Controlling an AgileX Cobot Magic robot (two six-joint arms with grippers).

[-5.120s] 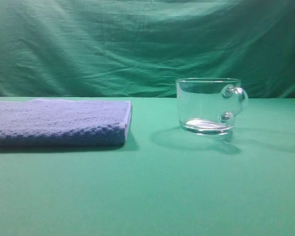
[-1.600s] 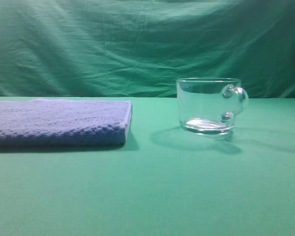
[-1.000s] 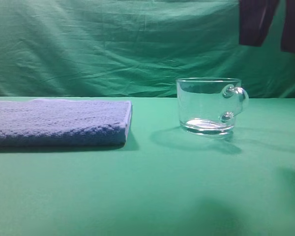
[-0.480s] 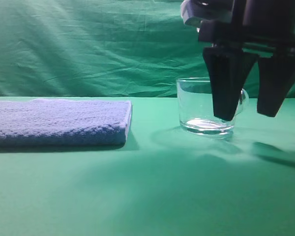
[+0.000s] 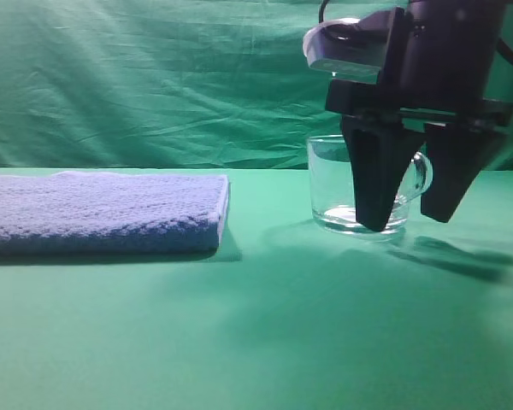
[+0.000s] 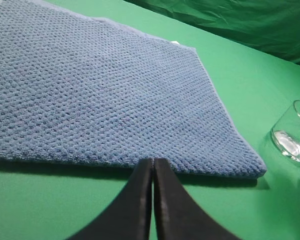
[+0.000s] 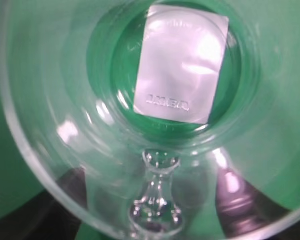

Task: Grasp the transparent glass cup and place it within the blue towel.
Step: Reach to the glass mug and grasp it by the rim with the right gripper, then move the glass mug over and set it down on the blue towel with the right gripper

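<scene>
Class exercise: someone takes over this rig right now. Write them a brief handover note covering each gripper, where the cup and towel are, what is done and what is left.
Left gripper: shut, empty, at the near edge of the folded blue terry towel.
Right gripper: lowered over the clear glass mug with the loop handle, fingers straddling the handle side; a firm grip cannot be confirmed.
Mug stands upright on the green table, right of the towel, apart from it.
Done: approach. Left: secure the grip, lift, set the mug on the towel.

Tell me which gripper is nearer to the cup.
Right. The right gripper is down at the cup, one finger in front of it, the other beside its handle. The left gripper is shut at the towel's near edge, away from the cup.
</scene>
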